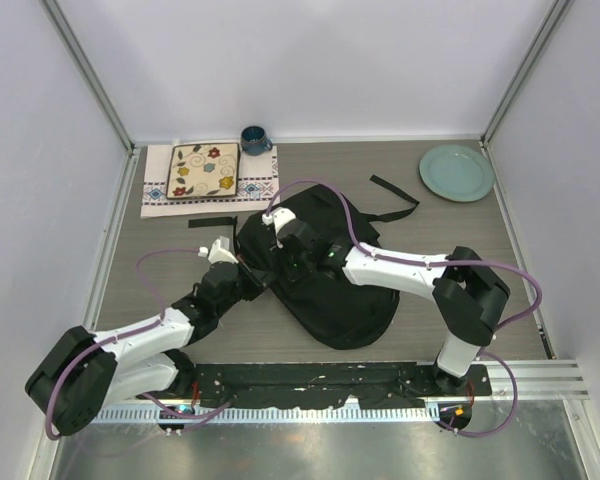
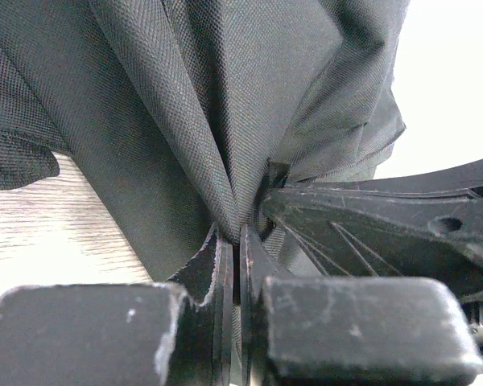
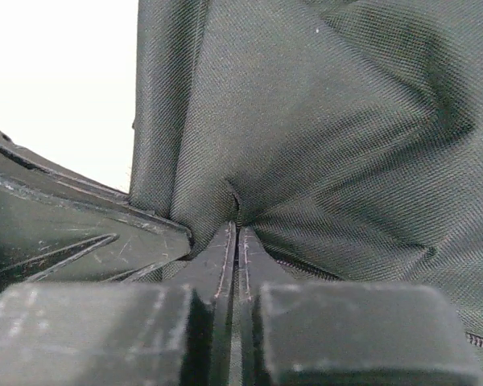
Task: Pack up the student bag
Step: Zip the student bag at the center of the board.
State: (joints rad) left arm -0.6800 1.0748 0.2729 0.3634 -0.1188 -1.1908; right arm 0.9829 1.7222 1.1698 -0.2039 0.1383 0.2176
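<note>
**Bag pinched by both grippers, nothing packed yet**

Reading left to right.
- Back left: floral tray (image 1: 205, 170) on an embroidered cloth (image 1: 158, 182), dark blue mug (image 1: 255, 139) just behind, all outside the bag.
- Left gripper (image 2: 235, 235): clamped tight on a raised fold of the student bag (image 1: 325, 295), near its left edge.
- Mid-table: bag lying flat, rounded end toward the arm bases. Black woven fabric, soft and creased, strap (image 1: 392, 195) trailing toward the back right.
- Right gripper (image 3: 238, 233): likewise closed on a pinch of bag fabric, close beside the left one. Zip line (image 3: 476, 342) just visible nearby.
- Can't tell whether the zip is open; wrist views too close in.
- Far right: teal plate (image 1: 457, 172), well apart from the bag.

Judging this as early: opening the bag and loading yet to do.
</note>
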